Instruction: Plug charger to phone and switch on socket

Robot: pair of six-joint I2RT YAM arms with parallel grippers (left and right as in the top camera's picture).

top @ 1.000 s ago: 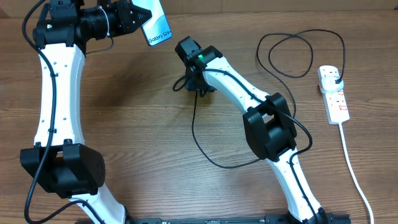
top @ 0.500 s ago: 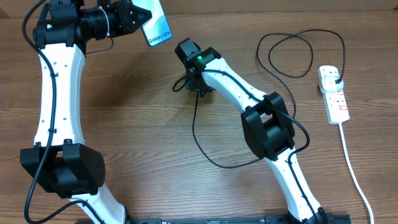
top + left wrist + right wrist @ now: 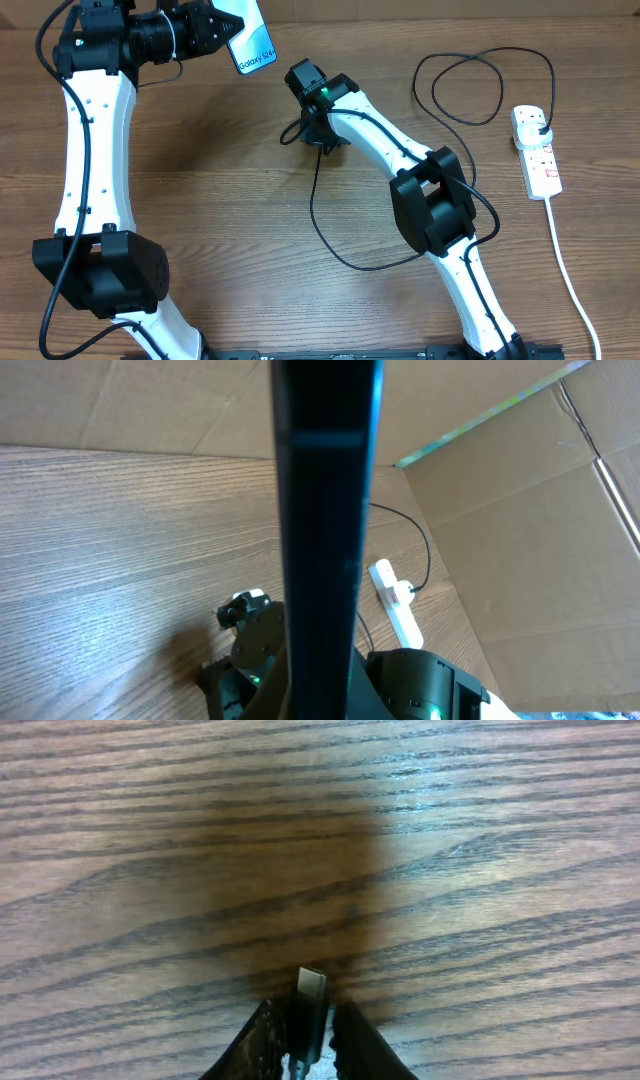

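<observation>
Wood table point(image 3: 200, 200) | left gripper point(image 3: 228, 28) clamps phone point(image 3: 253, 42) reading "Galaxy S24+" | right gripper point(image 3: 305, 1022) straddles charger point(image 3: 310, 992) tip

Bare wood lies open across the middle and near-left of the table point(image 3: 220, 200). The charger point(image 3: 311, 210) loops over the centre and toward the far-right corner. The socket point(image 3: 538, 158) and its white cord point(image 3: 565, 270) line the right edge, and the right arm point(image 3: 400, 150) slants to their left.

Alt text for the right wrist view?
Jaws of the right gripper straddle the charger's connector tip, its metal end pointing away from the camera, over a wood-grain table darkened by shadow.
</observation>
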